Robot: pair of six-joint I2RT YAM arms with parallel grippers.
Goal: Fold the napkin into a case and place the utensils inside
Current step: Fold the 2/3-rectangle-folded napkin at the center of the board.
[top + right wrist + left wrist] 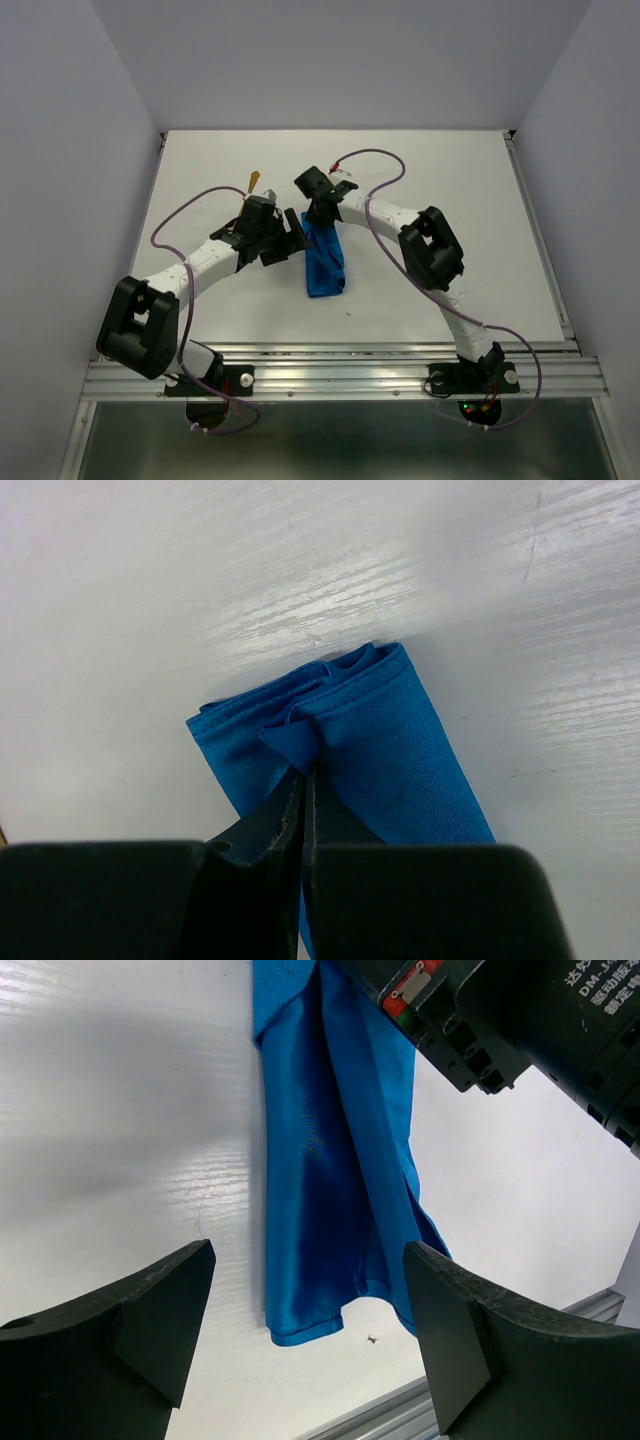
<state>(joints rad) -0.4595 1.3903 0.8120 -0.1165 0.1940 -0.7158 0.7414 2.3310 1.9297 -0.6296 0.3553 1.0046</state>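
Note:
The blue napkin lies folded into a narrow strip, the case, in the middle of the table. My right gripper is shut on a pinched fold at its far end, seen in the right wrist view on the cloth. My left gripper is open and empty just left of the strip. In the left wrist view it hovers over the strip's near end, and the cloth is not touching its fingers. One golden-orange utensil pokes out behind the left wrist; the others are hidden.
The right arm's black wrist body sits close over the far part of the strip. A metal rail runs along the table's near edge. White walls enclose the table on three sides.

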